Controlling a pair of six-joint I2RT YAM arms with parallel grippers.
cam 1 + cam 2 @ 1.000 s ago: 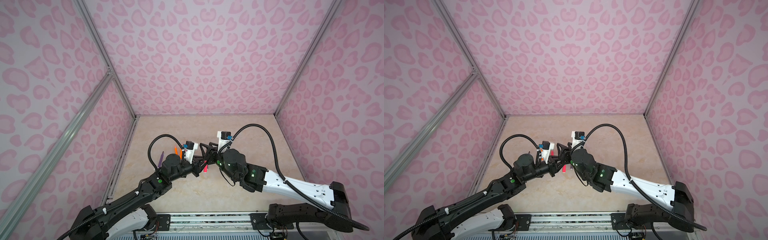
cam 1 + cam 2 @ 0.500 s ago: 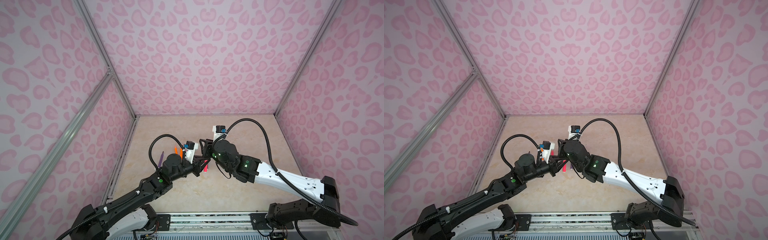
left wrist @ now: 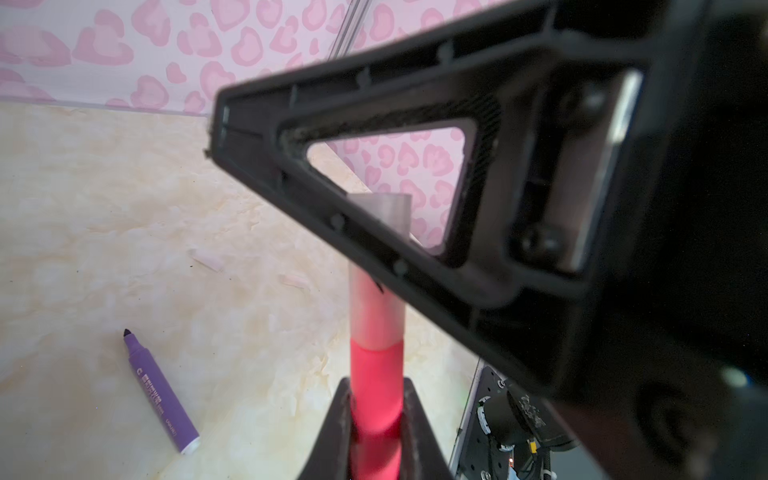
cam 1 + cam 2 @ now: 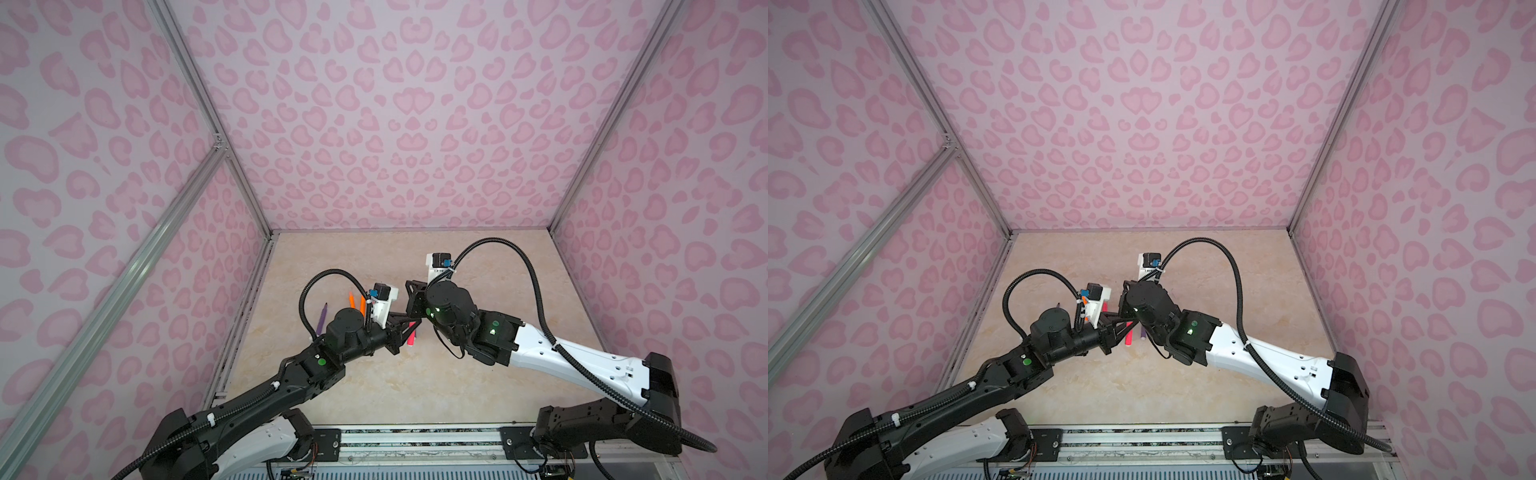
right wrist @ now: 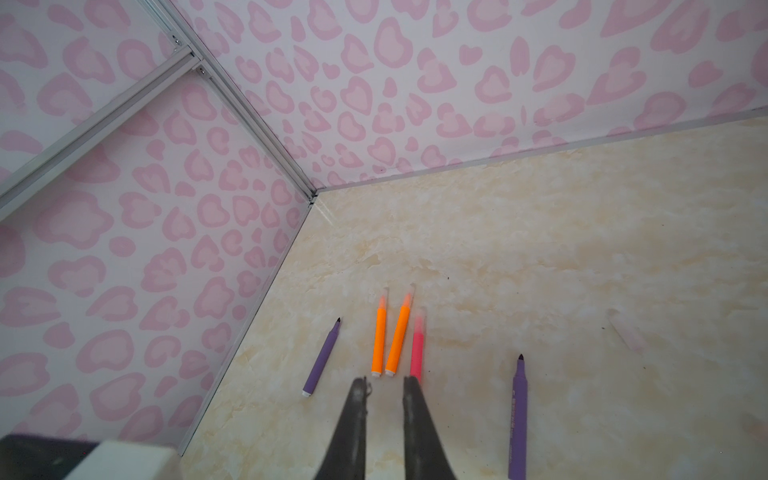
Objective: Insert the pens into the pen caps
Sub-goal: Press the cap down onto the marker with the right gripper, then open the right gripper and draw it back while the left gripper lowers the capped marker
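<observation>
My left gripper is shut on a pink-red pen that wears a clear pen cap over its tip. In a top view the same pen shows between the two arms. My right gripper is shut, with nothing seen between its fingertips. One of its fingers crosses in front of the cap. On the floor lie two orange pens, both capped, another pink-red pen and two bare purple pens.
Two loose clear caps lie on the marble floor. Pink patterned walls close the floor on three sides, with a metal rail along the left edge. The arm bases stand at the front.
My right arm has swung left and back to meet the left gripper, and its jaws have closed. My left gripper has kept still with the pink-red pen.
</observation>
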